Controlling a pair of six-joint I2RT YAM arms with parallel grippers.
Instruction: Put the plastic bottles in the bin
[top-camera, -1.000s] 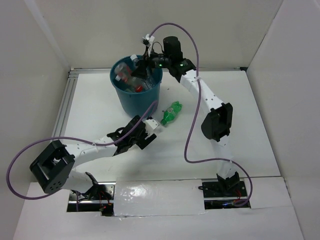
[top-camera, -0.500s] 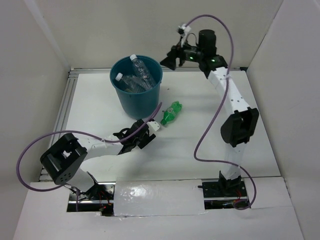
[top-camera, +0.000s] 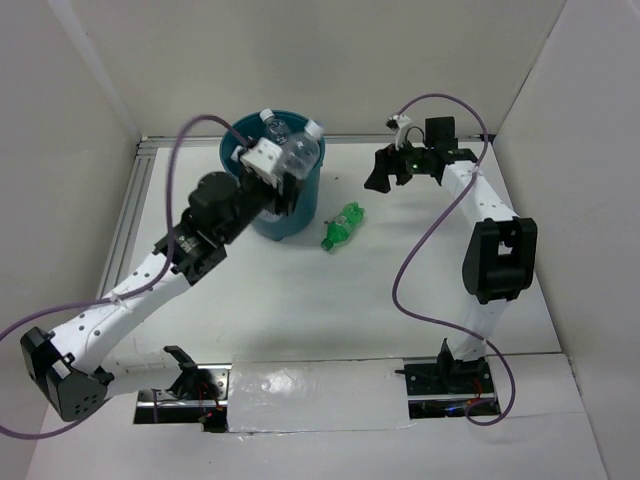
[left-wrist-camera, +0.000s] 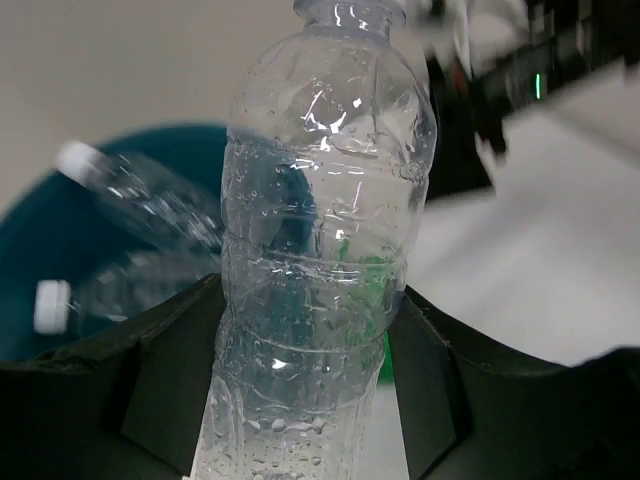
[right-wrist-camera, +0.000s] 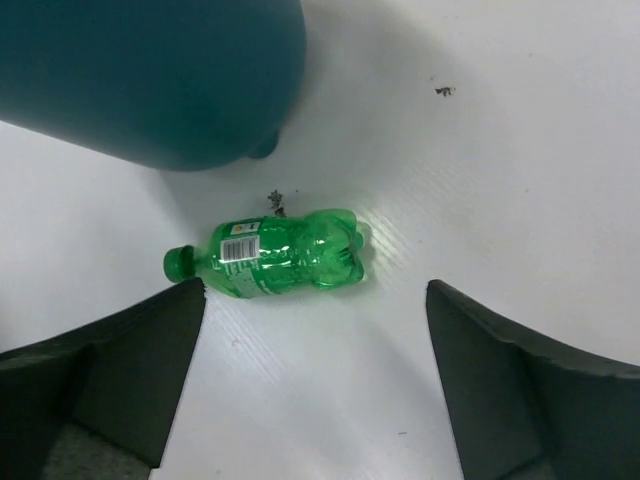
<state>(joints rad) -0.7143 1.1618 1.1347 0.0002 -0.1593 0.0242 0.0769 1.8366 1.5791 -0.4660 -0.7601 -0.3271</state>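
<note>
Glistening with droplets, the clear bottle (left-wrist-camera: 315, 250) is ribbed.

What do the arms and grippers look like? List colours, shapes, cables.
Both the left arm and right arm: white links joined by boxy black joints, a purple cable looping along each. The left gripper and right gripper have broad black fingers; a green light glows at the right wrist.
</note>
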